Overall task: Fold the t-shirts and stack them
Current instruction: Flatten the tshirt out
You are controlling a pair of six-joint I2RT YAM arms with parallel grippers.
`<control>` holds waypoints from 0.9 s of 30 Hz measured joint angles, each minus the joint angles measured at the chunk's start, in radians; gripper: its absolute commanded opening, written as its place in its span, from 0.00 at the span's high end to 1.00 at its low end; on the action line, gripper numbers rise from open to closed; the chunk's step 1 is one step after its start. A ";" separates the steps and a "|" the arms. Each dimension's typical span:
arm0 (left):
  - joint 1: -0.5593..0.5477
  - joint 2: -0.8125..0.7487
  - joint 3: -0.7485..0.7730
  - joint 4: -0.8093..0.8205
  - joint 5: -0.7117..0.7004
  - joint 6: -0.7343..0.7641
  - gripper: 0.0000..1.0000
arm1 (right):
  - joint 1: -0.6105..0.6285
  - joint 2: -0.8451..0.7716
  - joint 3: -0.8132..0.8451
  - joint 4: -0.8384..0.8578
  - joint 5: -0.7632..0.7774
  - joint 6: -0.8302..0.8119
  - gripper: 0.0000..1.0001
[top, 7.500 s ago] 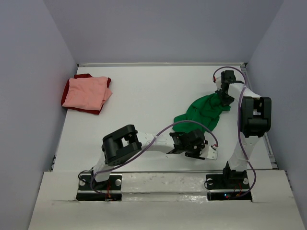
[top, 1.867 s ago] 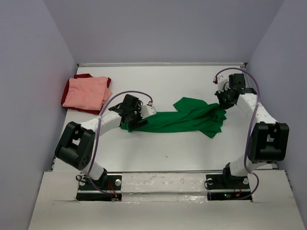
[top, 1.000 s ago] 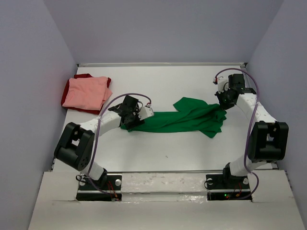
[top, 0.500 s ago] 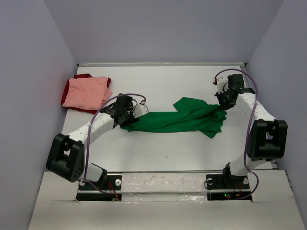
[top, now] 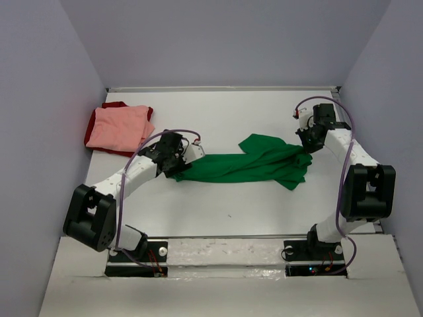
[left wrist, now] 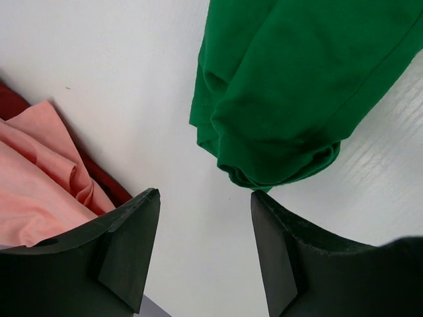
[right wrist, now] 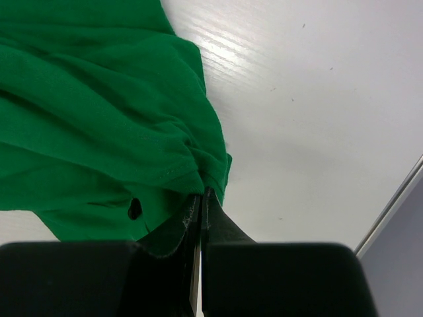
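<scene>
Green tee (top: 248, 165) laid out, R end effector (right wrist: 201, 201) pinching edge

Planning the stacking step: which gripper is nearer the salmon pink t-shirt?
Left. The left gripper sits open just beside the salmon pink t-shirt; the right gripper, shut on the green t-shirt, is across the table.

Table (top: 225, 122): white, matte, faint grain, a few dark specks.
Back wall (top: 225, 39), left wall (top: 33, 119), right wall (top: 396, 79): plain pale lavender-grey panels enclosing three sides.
Rail (top: 225, 88): thin metal strip along the far edge.
Near ledge (top: 225, 284): white, scuffed.
Light: even, diffuse, soft shadows.
</scene>
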 measured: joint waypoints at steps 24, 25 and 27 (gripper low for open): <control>-0.183 -0.119 -0.006 -0.190 0.083 0.061 0.26 | 0.000 0.021 0.000 0.000 0.004 0.000 1.00; -0.183 -0.113 -0.015 -0.182 0.071 0.067 0.26 | 0.000 0.021 0.000 0.000 0.004 0.000 1.00; -0.183 -0.092 -0.032 -0.163 0.045 0.086 0.27 | 0.000 0.021 0.000 0.000 0.004 0.000 1.00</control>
